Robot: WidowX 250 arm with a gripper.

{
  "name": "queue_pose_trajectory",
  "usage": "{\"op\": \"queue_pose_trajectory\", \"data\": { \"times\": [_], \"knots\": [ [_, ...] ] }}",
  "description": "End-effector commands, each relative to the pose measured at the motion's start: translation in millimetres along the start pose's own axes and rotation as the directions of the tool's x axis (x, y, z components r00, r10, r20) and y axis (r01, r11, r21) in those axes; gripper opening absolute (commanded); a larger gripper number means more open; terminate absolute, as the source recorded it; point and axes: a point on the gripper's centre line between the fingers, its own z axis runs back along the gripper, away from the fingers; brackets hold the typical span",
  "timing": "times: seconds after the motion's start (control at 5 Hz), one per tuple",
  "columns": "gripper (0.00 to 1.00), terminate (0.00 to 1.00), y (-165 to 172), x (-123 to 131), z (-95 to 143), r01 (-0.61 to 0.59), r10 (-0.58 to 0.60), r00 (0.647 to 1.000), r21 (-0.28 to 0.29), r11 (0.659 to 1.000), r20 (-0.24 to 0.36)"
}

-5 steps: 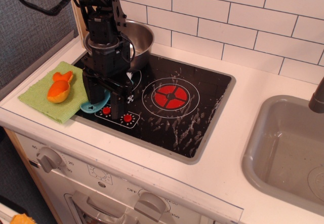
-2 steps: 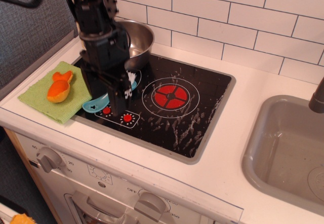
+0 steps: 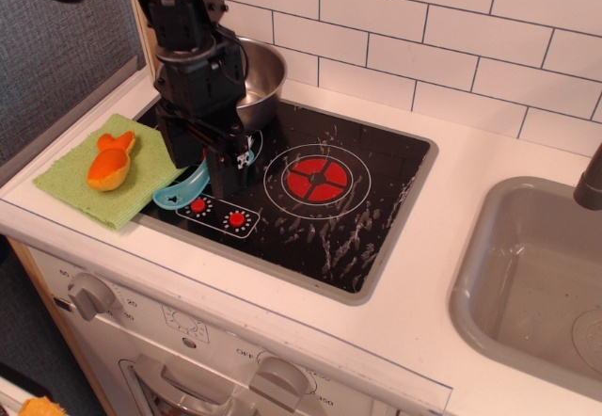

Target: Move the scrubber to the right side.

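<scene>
The scrubber (image 3: 179,191) is a small light-blue brush at the front left of the black hob (image 3: 376,200). Its flat handle sticks out to the front left from under my gripper (image 3: 205,173), and its white bristles (image 3: 247,149) show at the gripper's right. My gripper stands upright over the scrubber's middle with its jaws around it. The brush lies on the hob. The brush itself is partly hidden by the black fingers.
A steel bowl (image 3: 259,72) stands right behind the gripper. A green cloth (image 3: 80,185) with an orange fish toy (image 3: 110,164) lies to the left. A red burner ring (image 3: 318,179) is to the right, with a grey sink (image 3: 527,275) at the far right and a tiled wall behind.
My gripper has risen a little and shifted slightly right. The scrubber's handle has stayed where it was.
</scene>
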Motion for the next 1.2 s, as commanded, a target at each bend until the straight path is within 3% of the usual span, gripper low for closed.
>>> {"op": "queue_pose_trajectory", "data": {
  "times": [0.0, 0.8, 1.0],
  "knots": [
    [1.00, 0.00, 15.6, 17.6, -0.2, -0.008, 0.008, 1.000, 0.063, 0.998, 0.008],
    [1.00, 0.00, 23.5, 12.1, -30.6, -0.015, 0.022, 0.997, 0.087, 0.996, -0.074],
    [0.00, 0.00, 18.7, 5.3, -34.2, -0.011, 0.017, 0.997, 0.078, 0.997, -0.080]
  ]
}}
